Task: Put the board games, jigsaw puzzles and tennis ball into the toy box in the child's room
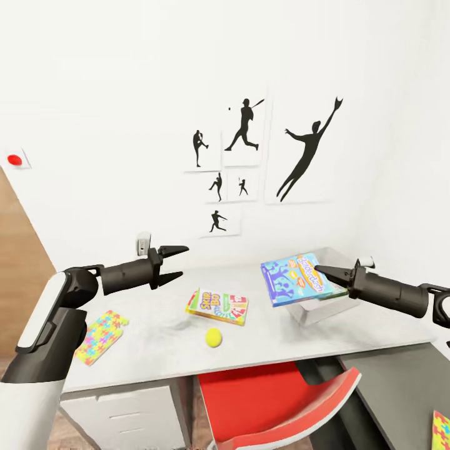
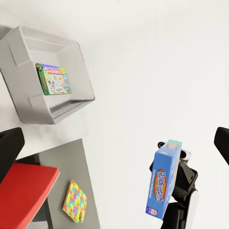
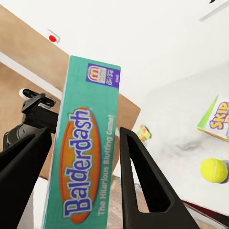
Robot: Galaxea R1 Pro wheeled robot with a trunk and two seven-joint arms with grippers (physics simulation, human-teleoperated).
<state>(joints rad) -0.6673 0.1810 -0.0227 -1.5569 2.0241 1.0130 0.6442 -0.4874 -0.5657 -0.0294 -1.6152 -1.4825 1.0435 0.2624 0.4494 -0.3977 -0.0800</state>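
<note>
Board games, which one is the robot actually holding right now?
The blue Balderdash box, pinched in the right gripper over the toy box. The Skip-Bo box lies flat on the table, untouched.

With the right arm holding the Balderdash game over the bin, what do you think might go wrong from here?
1. The right gripper pinches the Balderdash box by one edge; it may tilt or slip on release and land on the toy box rim.
2. Another game already lies inside, so the box might settle crooked.
3. The tennis ball lies loose on the table and may roll if nudged.
</note>
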